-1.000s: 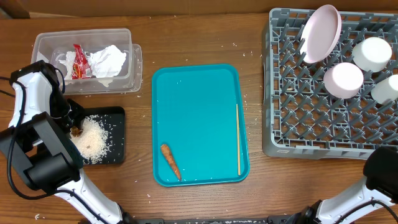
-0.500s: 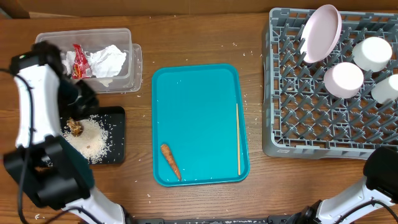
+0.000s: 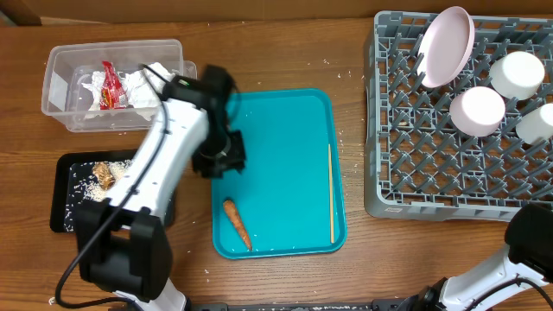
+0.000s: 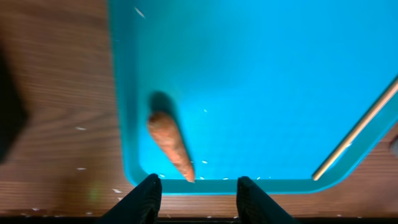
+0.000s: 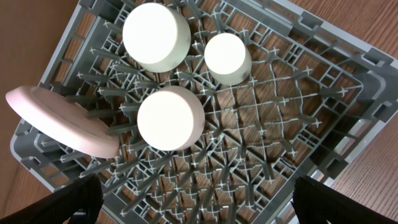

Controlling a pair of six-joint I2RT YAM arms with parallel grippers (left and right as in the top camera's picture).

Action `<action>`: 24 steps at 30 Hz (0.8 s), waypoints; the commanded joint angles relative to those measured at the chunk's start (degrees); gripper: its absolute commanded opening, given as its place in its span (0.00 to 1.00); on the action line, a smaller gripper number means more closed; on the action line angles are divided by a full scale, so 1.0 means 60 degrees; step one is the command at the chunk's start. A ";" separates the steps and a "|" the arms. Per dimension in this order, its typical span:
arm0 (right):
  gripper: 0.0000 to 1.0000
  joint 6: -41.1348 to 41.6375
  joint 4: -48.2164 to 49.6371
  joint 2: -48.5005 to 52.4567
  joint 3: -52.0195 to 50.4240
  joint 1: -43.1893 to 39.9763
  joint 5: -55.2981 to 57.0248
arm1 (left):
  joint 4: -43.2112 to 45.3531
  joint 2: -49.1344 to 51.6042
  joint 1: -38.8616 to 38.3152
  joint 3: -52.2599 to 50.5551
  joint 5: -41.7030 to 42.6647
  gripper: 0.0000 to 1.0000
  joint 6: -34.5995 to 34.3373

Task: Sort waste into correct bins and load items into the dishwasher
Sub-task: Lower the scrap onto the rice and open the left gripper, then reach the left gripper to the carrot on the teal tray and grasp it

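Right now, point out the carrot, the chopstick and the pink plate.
carrot (image 3: 237, 224), overhead view, middle of its body
chopstick (image 3: 330, 194), overhead view, midway along its length
pink plate (image 3: 448, 47), overhead view, centre of its surface

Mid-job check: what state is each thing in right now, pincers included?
left pincer, open, empty, over teal tray
right pincer, open, empty, above rack
carrot, lying loose on tray
chopstick, lying along tray's right edge
plate, propped on edge in rack
cups, three, loaded in rack
clear bin, holds wrapper and paper
black tray, holds rice, scrap
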 commanded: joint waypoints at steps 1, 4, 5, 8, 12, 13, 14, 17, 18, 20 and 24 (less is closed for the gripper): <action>1.00 0.0040 0.0033 -0.0087 0.0055 -0.0004 -0.0047 | 0.0495 -0.0084 -0.0634 -0.1024 0.0058 0.43 -0.1140; 1.00 0.0040 0.0033 -0.0087 0.0055 -0.0004 -0.0047 | 0.0994 -0.0138 -0.0943 -0.1727 0.0106 0.43 -0.1413; 1.00 0.0040 0.0033 -0.0087 0.0055 -0.0004 -0.0047 | 0.1147 -0.0182 -0.0998 -0.1923 0.0153 0.42 -0.1432; 1.00 0.0040 0.0033 -0.0087 0.0055 -0.0004 -0.0047 | 0.1541 -0.0576 -0.1071 -0.2707 0.0229 0.43 -0.1774; 1.00 0.0040 0.0033 -0.0087 0.0055 -0.0004 -0.0047 | 0.2073 -0.1574 -0.1056 -0.3789 0.0255 0.44 -0.1854; 1.00 0.0040 0.0033 -0.0087 0.0055 -0.0004 -0.0047 | 0.2197 -0.1796 -0.1056 -0.4007 0.0248 0.45 -0.1963; 1.00 0.0040 0.0029 -0.0087 0.0055 -0.0004 -0.0047 | 0.2422 -0.2138 -0.1056 -0.4339 0.0262 0.46 -0.2109; 1.00 0.0040 0.0033 -0.0087 0.0055 -0.0004 -0.0047 | 0.3056 -0.2827 -0.1016 -0.4980 0.0259 0.60 -0.2135; 1.00 0.0040 0.0033 -0.0087 0.0055 -0.0004 -0.0047 | 0.3209 -0.2969 -0.1009 -0.5144 0.0244 0.60 -0.2229; 1.00 0.0040 0.0033 -0.0087 0.0055 -0.0004 -0.0047 | 0.3304 -0.3027 -0.1013 -0.5340 0.0106 0.60 -0.2470; 1.00 0.0040 0.0033 -0.0087 0.0055 -0.0004 -0.0047 | 0.3690 -0.2940 -0.1016 -0.5803 -0.0149 0.59 -0.2812</action>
